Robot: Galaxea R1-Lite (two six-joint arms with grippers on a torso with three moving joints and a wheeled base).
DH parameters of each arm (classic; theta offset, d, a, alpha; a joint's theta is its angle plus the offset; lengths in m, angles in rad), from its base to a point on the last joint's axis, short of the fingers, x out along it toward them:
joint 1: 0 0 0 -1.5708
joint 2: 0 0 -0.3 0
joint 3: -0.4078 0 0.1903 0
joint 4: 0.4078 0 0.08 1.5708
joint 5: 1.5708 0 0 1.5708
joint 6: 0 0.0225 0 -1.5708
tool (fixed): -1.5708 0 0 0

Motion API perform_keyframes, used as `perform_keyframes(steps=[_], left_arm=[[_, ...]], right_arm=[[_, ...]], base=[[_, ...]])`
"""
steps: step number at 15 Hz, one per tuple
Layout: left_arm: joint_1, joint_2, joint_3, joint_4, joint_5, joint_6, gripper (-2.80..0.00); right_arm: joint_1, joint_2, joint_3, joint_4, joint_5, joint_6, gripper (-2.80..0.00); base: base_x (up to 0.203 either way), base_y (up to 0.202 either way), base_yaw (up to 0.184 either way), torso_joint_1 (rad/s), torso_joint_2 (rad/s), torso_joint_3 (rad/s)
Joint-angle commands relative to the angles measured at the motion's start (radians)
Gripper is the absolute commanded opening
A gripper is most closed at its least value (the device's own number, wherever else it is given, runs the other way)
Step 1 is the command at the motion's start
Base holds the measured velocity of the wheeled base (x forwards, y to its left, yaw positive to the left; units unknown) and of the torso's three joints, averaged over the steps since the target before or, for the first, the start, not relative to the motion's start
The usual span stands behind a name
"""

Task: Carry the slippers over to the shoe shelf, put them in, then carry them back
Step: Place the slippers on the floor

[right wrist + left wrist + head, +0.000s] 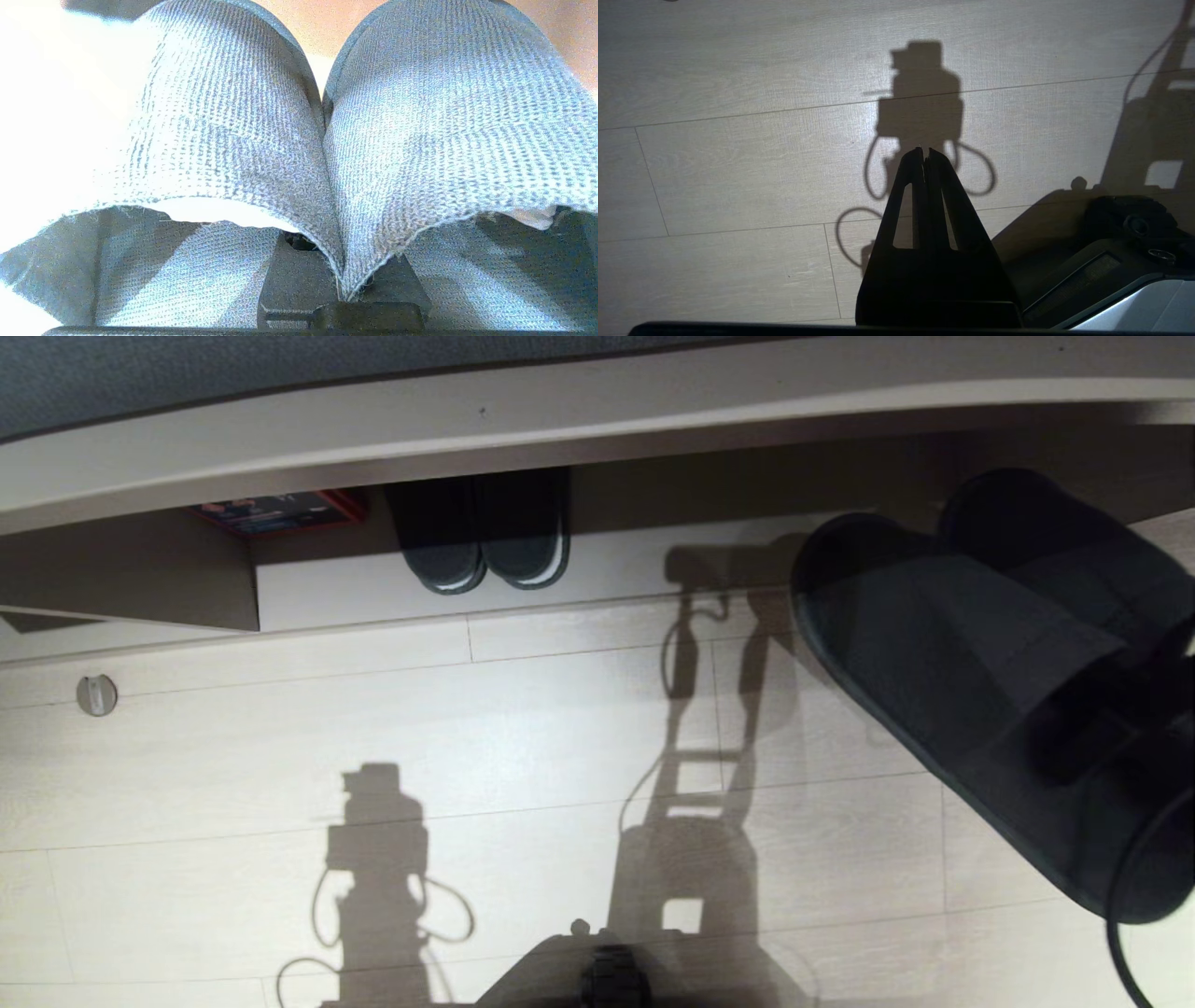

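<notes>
The slippers (962, 644) are hanging side by side in the air at my right, toes aimed toward the shoe shelf (607, 569), their inner edges pinched together in my right claw (343, 284), which is clamping tight on them. A darker white-edged pair (485, 537) is sitting inside that shelf. My left claw (924, 154) is idling over the floor (280, 756), fingers pressed together

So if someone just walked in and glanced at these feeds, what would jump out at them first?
Most striking is the pair of dark grey slippers hanging above the floor at the right of the head view, pinched together at their inner edges by the right end effector. Next, a darker pair with white-edged soles sits in the shoe shelf straight ahead. The left end effector is shut and empty over bare floor.
</notes>
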Motion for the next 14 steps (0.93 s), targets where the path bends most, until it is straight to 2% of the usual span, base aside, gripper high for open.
perform_keyframes(steps=[1,5,7,8,11,14], left_arm=[[0.001,0.000,0.000,0.000,0.001,-0.001,-2.80],[0.002,-0.002,0.000,0.000,0.000,-0.001,-2.80],[0.002,0.000,0.002,0.000,0.000,-0.001,-2.80],[0.002,0.000,0.002,0.000,0.000,-0.001,-2.80],[0.002,0.000,0.000,0.000,0.000,-0.001,-2.80],[0.002,-0.001,0.000,0.000,0.000,-0.001,-2.80]], right_arm=[[0.000,-0.277,0.032,0.140,-0.003,-0.002,-2.80],[-0.050,-0.703,0.034,0.653,-0.009,0.002,-2.80],[-0.120,-0.832,0.039,0.780,-0.010,0.009,-2.80],[-0.152,-0.859,0.042,0.827,-0.010,0.014,-2.80],[-0.197,-0.962,0.076,0.832,-0.010,0.075,-2.80],[-0.215,-1.037,0.196,0.826,-0.007,0.105,-2.80]], base=[[0.000,0.000,0.000,0.000,0.00,0.000],[0.000,0.000,0.000,0.000,0.00,0.000],[0.000,0.000,0.000,0.000,0.00,0.000],[0.000,0.000,0.000,0.000,0.00,0.000],[0.000,0.000,0.000,0.000,0.00,0.000],[0.000,0.000,0.000,0.000,0.00,0.000]])
